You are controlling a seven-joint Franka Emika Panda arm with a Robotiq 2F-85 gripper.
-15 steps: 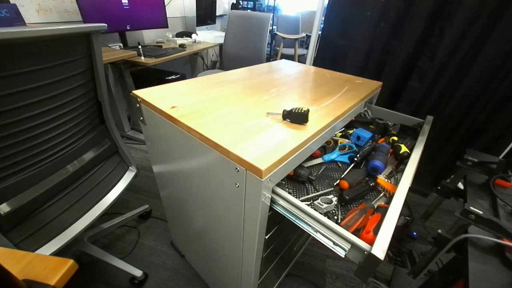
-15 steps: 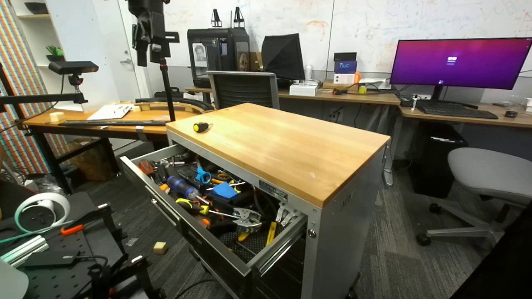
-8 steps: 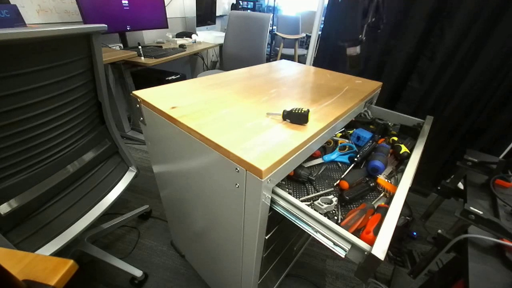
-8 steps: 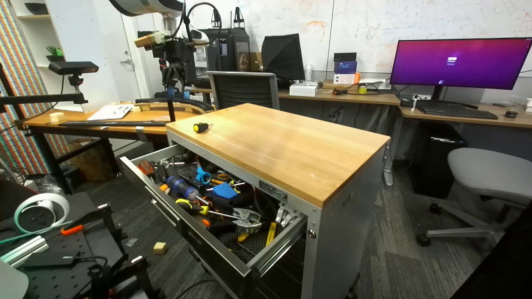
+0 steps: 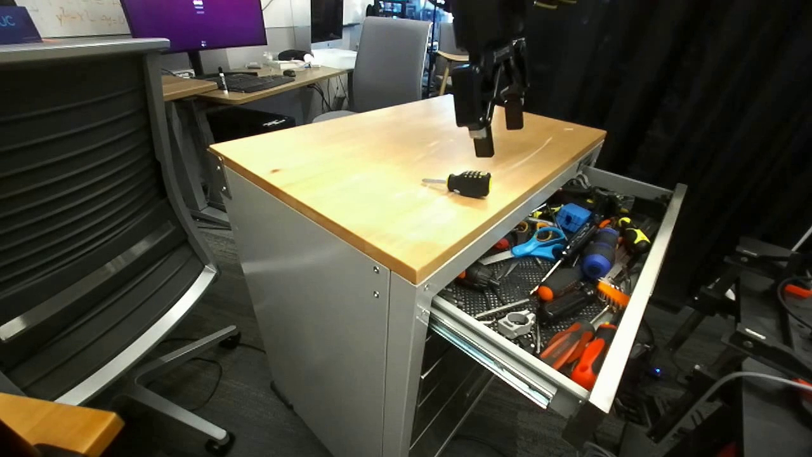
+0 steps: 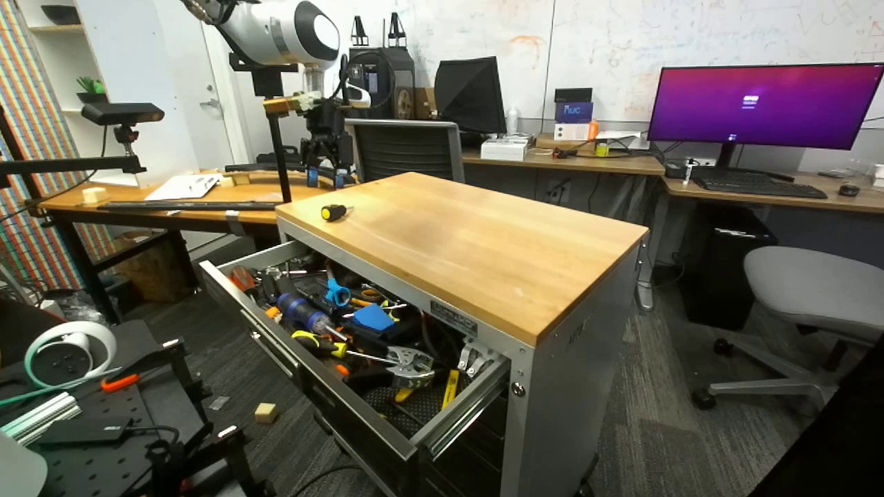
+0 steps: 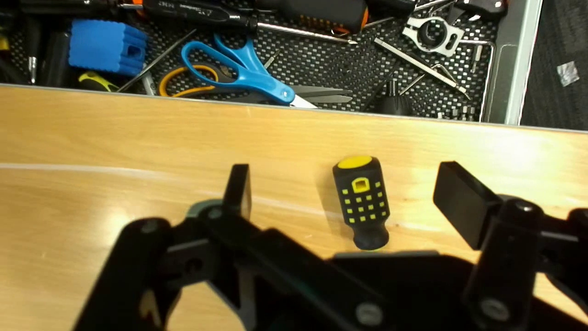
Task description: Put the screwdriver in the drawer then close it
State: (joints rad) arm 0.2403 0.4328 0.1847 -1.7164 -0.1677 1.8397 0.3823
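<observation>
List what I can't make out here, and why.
Tip of the screwdriver: hidden by the gripper in the wrist view; too small to judge its shape in both exterior views.
Front of the drawer: cut off by the wrist view's top edge.
Rest of the robot arm: cut off by an exterior view's top edge.
Lettering on the nameplate: too blurred in an exterior view.

The pincer (image 5: 499,134) has come down and in over the wooden top (image 5: 342,165), nearer the screwdriver (image 5: 469,184).
</observation>
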